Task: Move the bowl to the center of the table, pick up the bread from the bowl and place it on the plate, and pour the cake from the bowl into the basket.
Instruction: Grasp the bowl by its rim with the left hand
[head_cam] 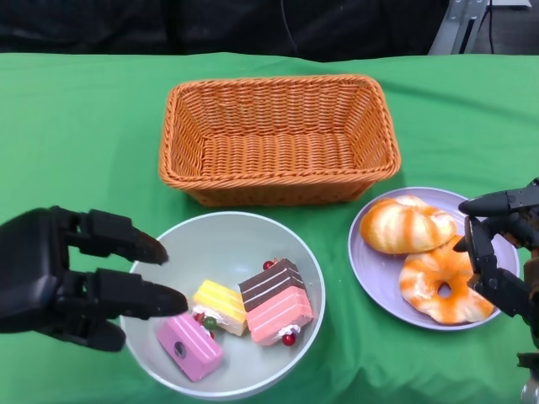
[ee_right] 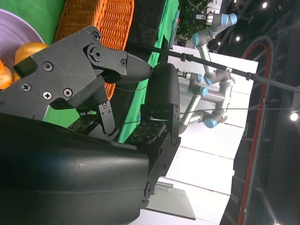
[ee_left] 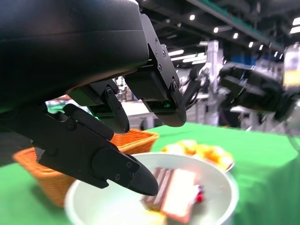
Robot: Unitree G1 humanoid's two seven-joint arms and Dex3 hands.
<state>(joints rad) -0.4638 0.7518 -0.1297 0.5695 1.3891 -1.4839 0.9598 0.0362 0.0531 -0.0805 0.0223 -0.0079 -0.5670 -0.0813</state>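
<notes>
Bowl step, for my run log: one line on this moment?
bowl: four cakes | plate: two breads | basket: empty | robot hands: left open, right nearly closed

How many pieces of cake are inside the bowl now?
4, all in the bowl: a pink cake nearest the robot, a yellow cake in the middle, a brown cake and another pink cake beside it. None seems hidden.

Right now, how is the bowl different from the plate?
The bowl is grey and deep; the plate is purple and flat. The bowl holds four cake pieces; the plate holds two orange-glazed breads. The left hand reaches over the bowl's rim; the right hand hovers at the plate's edge. Both are round and sit before the basket.
</notes>
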